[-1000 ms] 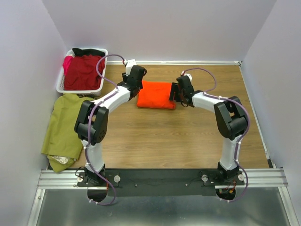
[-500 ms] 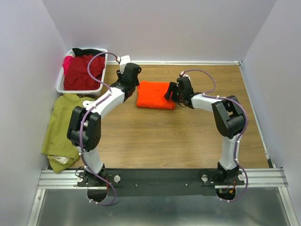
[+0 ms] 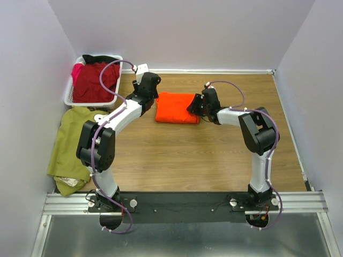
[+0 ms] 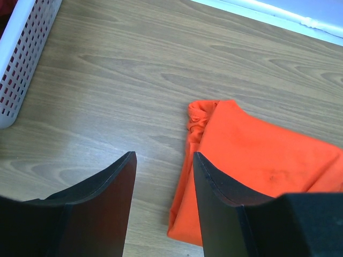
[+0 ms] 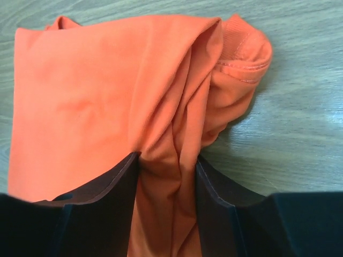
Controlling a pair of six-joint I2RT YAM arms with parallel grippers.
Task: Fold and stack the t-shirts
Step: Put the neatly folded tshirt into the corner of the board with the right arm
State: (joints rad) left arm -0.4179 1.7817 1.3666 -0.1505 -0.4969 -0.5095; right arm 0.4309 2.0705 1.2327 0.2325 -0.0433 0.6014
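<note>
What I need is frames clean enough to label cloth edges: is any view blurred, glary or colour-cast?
Top external view: even soft light, faint shadows, orange t-shirt crisp. Left wrist view: table grain sharp, white wall base glares. Right wrist view: stitching sharp, but the table reads grey-green, a colour cast.

Probably a lab test cell: plain white walls (image 3: 187,32) enclosing a wood-grain table (image 3: 187,155), aluminium rail (image 3: 69,202).

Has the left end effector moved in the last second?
Yes. In the top view the left end effector has risen slightly, staying just above the orange t-shirt's left edge.
</note>
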